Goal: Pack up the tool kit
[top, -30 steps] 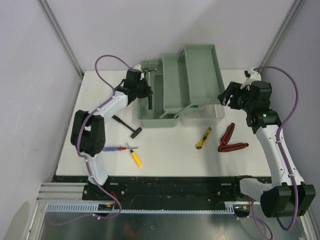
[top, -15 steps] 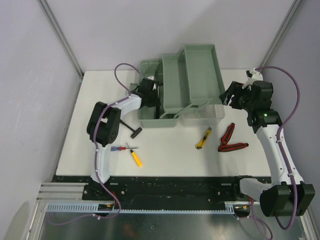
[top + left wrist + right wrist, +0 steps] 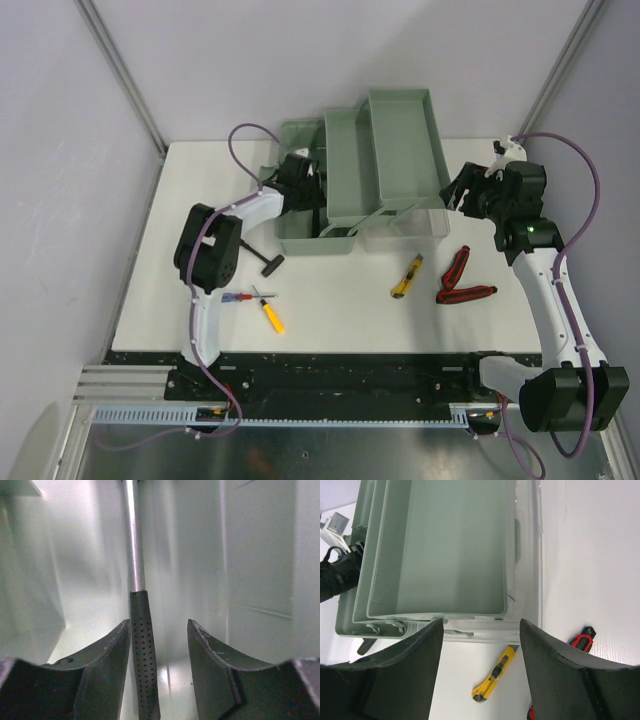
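The sage-green tool box (image 3: pixel 385 150) stands open at the table's back, trays fanned out, with its clear lid (image 3: pixel 405 228) in front. My left gripper (image 3: pixel 303 192) is down in the box's left compartment. In the left wrist view its fingers (image 3: pixel 159 625) are open. The hammer (image 3: pixel 142 645), with a black dotted grip and a silver shaft, lies between them on the box floor (image 3: pixel 200 555), next to the left finger. My right gripper (image 3: pixel 455 195) is open and empty beside the box's right end. Its wrist view (image 3: pixel 480 622) shows the green tray (image 3: pixel 445 545) and the yellow knife (image 3: pixel 493 675).
On the table lie the yellow knife (image 3: pixel 407 277), red pliers (image 3: pixel 462 280), a black T-shaped tool (image 3: pixel 255 255), a red-and-blue screwdriver (image 3: pixel 245 297) and a yellow screwdriver (image 3: pixel 271 316). The pliers' tip (image 3: pixel 583 637) shows in the right wrist view.
My left arm swung right and carried the hammer from the box's left edge down into the left compartment. It is moving now. The right arm has not moved.
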{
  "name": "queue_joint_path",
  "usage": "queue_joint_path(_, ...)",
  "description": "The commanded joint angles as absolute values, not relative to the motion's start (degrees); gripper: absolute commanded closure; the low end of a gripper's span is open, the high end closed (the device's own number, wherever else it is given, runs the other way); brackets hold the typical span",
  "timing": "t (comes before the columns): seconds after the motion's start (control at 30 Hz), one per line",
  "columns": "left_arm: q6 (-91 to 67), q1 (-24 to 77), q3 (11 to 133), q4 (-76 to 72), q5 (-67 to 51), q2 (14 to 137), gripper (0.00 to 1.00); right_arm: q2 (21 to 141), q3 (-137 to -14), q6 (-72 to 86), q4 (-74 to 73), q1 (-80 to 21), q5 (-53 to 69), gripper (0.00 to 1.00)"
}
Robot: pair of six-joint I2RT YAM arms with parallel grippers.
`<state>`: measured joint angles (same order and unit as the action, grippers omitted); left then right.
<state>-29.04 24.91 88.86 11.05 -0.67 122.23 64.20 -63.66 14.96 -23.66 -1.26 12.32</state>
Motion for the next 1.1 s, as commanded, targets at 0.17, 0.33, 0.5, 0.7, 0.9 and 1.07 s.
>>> queue_joint_path(0.17, -28.3, 24.5, 88.2, 10.2, 7.6, 106.0, 0.55, 64.4, -64.6, 15.7, -21.8, -1.0, 11.3, 0.34)
queue_joint_path(0.33, -30.2, 24.2, 83.2, 11.4, 14.1, 98.6, 0.71, 64.4, -64.7, 15.7, -22.2, -1.0, 11.5, 0.34)
queue_joint_path(0.5, -38.2, 21.7, 76.2, 16.2, 19.8, 92.1, 0.48, 64.0, -64.7, 15.7, -22.5, -1.0, 11.8, 0.34)
queue_joint_path(0.7, -48.5, 19.1, 64.1, 19.6, 25.7, 85.7, 0.30, 64.0, -64.7, 15.7, -22.9, -1.1, 12.2, 0.34)
queue_joint_path(0.9, -56.5, 17.2, 56.4, 21.1, 26.9, 83.1, 0.28, 64.0, -64.7, 15.5, -22.7, -1.1, 12.5, 0.34)
queue_joint_path(1.07, -59.4, 16.1, 54.1, 21.3, 23.4, 87.2, 0.27, 64.0, -64.7, 15.0, -23.1, -1.1, 12.3, 0.34)
